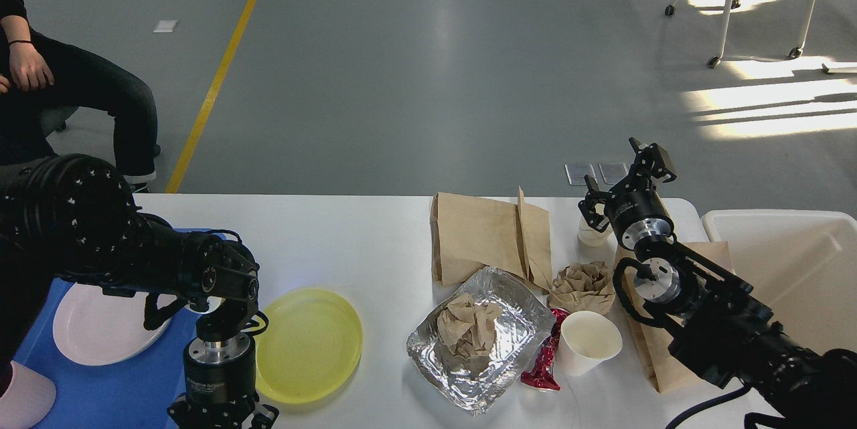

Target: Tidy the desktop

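The white desktop (348, 235) carries a yellow plate (308, 345), a foil tray (515, 342) with crumpled brown paper (465, 328) in it, flat brown paper bags (492, 235), a brown paper ball (582, 285), a red wrapper (542, 362) and a white paper cup (589, 342). My left gripper (222, 415) points down at the bottom edge, just left of the yellow plate; its fingers are cut off by the frame. My right gripper (626, 171) is raised over the far edge, open and holding nothing, beside a small white cup (590, 233).
A blue tray (114, 392) at the left holds a white plate (94, 325) and a pale bowl (20, 399). A cream bin (790, 262) stands at the right. Another brown bag (659, 365) lies under my right arm. A seated person (73, 88) is at far left.
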